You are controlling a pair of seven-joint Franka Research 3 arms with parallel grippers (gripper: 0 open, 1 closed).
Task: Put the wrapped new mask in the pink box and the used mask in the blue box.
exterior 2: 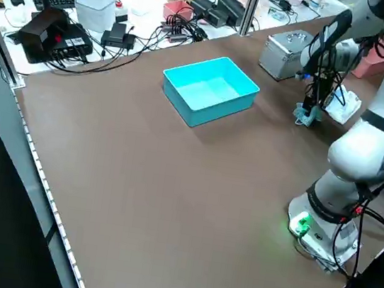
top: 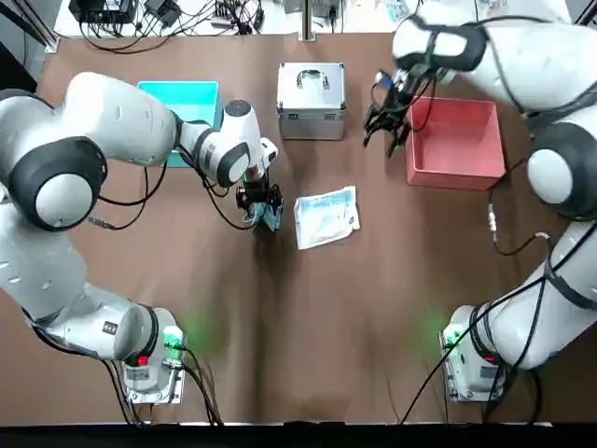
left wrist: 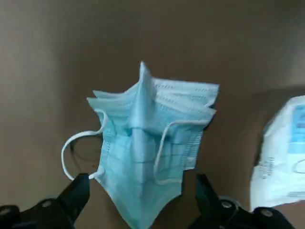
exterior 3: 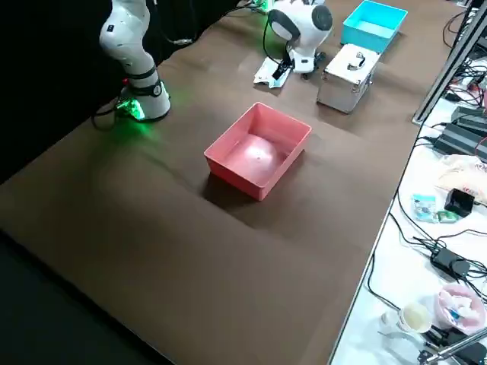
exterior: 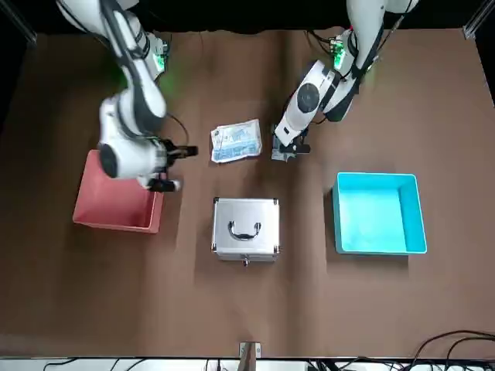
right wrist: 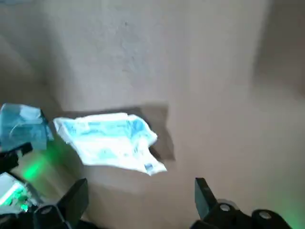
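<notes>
Neither box has anything in it yet, so by my reading both halves of the job are open; the square cyan plastic tray, the blue box [top: 185, 105], sits bare toward the far left of the brown table [top: 308, 317], and the square salmon-pink tray, the pink box [top: 457, 142], sits bare toward the far right, with a silver metal case with a handle [top: 312, 99] between them near the far edge.

The left gripper [top: 258, 207] is down near the middle of the table, and the small bunched light blue used mask [left wrist: 150, 143] hangs between its fingers [left wrist: 76, 193]; the jaws look spread about the mask's lower end rather than squeezed onto it, and I cannot tell for sure whether it is pinched or merely standing on the table; call it a pick-up in progress at best.

The flat glossy clear-plastic packet, the wrapped new mask [top: 326, 217], lies flat on the table just beside that gripper, on its right, untouched.

The right gripper [top: 384, 126] hovers with its jaws apart and nothing in them, just beside the pink box's left wall and well apart from the packet.

Left to do, as I judge it: carry the used mask to the blue box; fetch the packet to the pink box.
</notes>
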